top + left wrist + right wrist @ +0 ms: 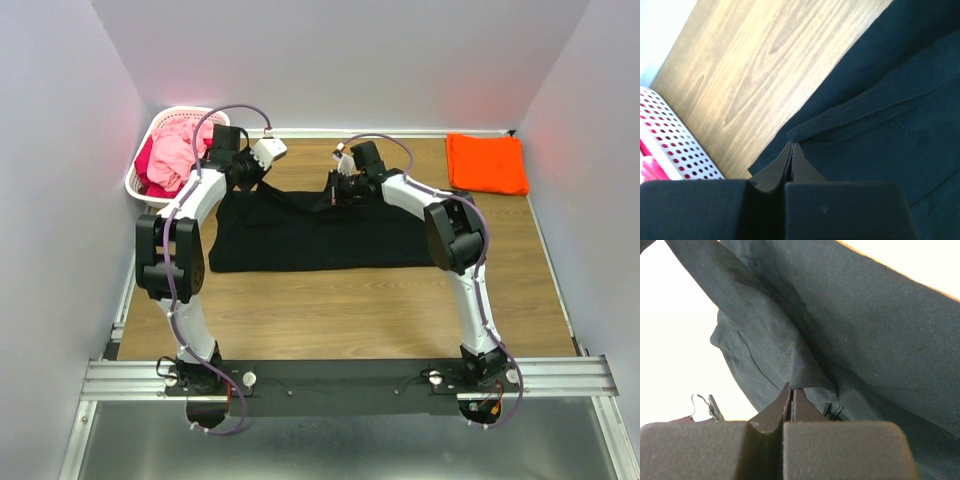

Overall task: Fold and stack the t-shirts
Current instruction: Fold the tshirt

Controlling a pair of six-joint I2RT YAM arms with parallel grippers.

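The large black t-shirt (320,238) lies spread across the middle of the wooden table. My left gripper (243,176) is shut on its far left edge (840,120) and lifts it a little. My right gripper (338,190) is shut on its far edge near the middle (790,365), with the cloth hanging down from the jaws. The bright orange t-shirt (487,163) lies folded at the far right corner, apart from both grippers.
A white lattice basket (152,130) with pink and red cloth inside stands at the far left corner, close to my left gripper; its wall shows in the left wrist view (670,145). White walls close in the table on three sides.
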